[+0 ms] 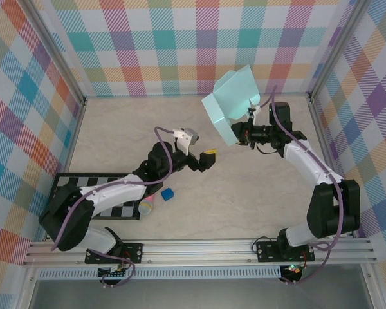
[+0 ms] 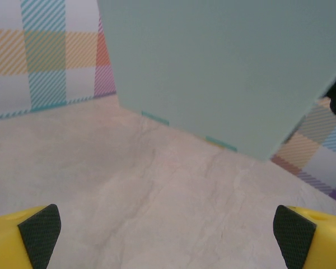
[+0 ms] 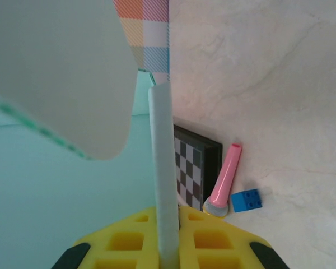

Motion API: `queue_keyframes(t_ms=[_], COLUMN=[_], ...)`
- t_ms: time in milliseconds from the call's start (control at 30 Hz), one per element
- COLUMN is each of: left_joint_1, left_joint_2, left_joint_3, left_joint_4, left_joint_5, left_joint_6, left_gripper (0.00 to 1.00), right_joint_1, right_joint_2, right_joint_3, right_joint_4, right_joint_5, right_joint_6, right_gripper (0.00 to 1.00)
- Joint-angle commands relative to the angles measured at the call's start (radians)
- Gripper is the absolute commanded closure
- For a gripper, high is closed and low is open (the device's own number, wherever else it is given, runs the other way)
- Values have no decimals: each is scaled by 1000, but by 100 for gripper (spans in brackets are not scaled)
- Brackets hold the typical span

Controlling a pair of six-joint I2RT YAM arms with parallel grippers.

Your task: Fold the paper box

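The paper box (image 1: pixel 231 106) is pale mint card, partly folded and held up off the table at the back, right of centre. My right gripper (image 1: pixel 240 135) is shut on its lower edge. In the right wrist view one card wall (image 3: pixel 162 168) stands edge-on, pinched between the yellow jaws of the right gripper (image 3: pixel 168 246), and a curved flap (image 3: pixel 61 67) hangs over at the upper left. My left gripper (image 1: pixel 206 159) is open, high over the table, just left of and below the box, apart from it. In the left wrist view a box panel (image 2: pixel 224 67) looms ahead of the wide-apart fingertips (image 2: pixel 40 235).
A black-and-white checkered board (image 1: pixel 109 193) lies at the near left under the left arm. A pink stick with a grey end (image 1: pixel 147 206) and a small dark blue cube (image 1: pixel 167 193) lie beside it. Plaid walls enclose the table on three sides.
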Motion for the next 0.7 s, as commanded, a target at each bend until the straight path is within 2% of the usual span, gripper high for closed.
queue_keyframes(t_ms=[0,200,300,433,667], left_joint_1=[-8,-7,-7,-6,0], left_joint_2=[44,101,121,143,189], left_joint_3=[88,123,122,115,141], left_joint_4=[138,196,228,282,272], left_joint_5=[9,81,141,166,237], left_joint_6=[4,27,9,-15,17], left_gripper=[0,0,0,0,0], right_joint_1=[18,39,41,46,49], right_joint_2=[-10,-2,5,21,63], right_joint_3=[31,49,60,86,124], right_joint_4=[-30,-61,-61,-82,-151], right_joint_5=[-84,-108,-118,-136,-175], right_joint_6=[40,34,47,46,2], right_gripper=[93,93,93,93,93])
